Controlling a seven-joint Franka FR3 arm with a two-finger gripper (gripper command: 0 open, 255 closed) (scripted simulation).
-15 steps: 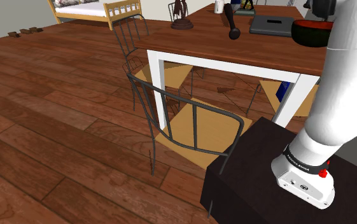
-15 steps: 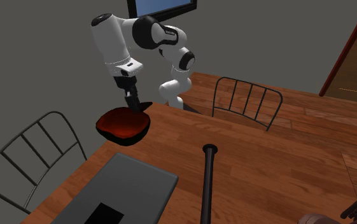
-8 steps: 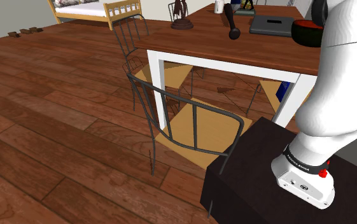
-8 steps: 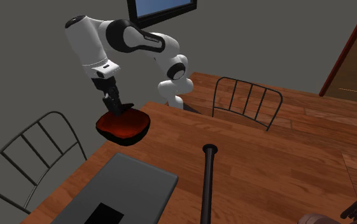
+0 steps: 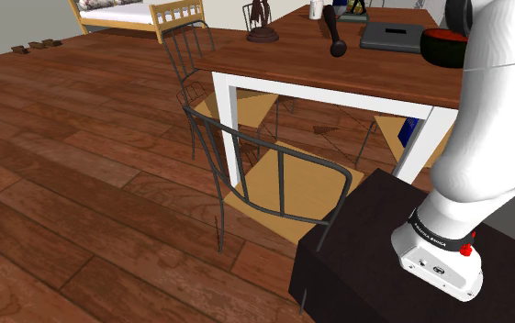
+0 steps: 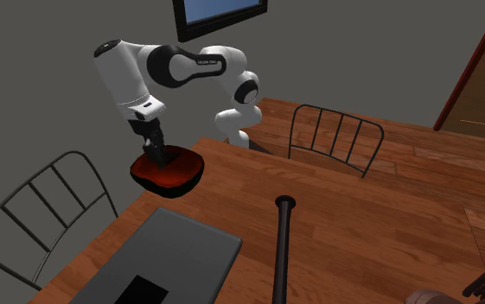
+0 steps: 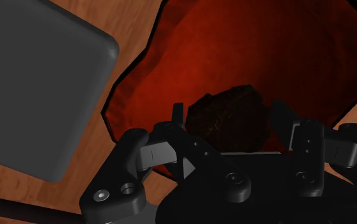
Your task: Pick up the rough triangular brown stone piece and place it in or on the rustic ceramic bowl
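1. Since 0.5 s ago the claw [image 6: 156, 158] has sunk from just over the bowl [image 6: 180, 178] to within its rim, as we see in the second exterior view. 1 s ago it hung further toward that view's right, by the bowl's far edge.
2. From the wrist view we see the claw's 2 black fingers [image 7: 177, 121] set narrowly apart and clasping the stone [image 7: 229, 109] between them.
3. We find the stone dark brown, rough and lumpy. It hangs inside the bowl against the red inner wall, and we cannot tell whether it touches the bowl's floor.
4. We see the bowl dark outside and red within, with an uneven, wavy rim. It stands on the brown wooden bench [image 6: 361, 224], near the corner closest to the arm [image 6: 188, 67].
5. Near the bowl, and not touching it, we see 1 flat grey slab [image 6: 158, 259] lying on the bench. A black club [image 6: 282, 246] lies just beside the slab, on the second exterior view's right of it.
6. From the shoulder view we see the white arm rising from the dark stand [image 5: 375, 248] and covering part of the bowl at the bench's edge. A wire chair [image 5: 269, 179] stands on the wooden floor [image 5: 62, 183] between stand and bench.
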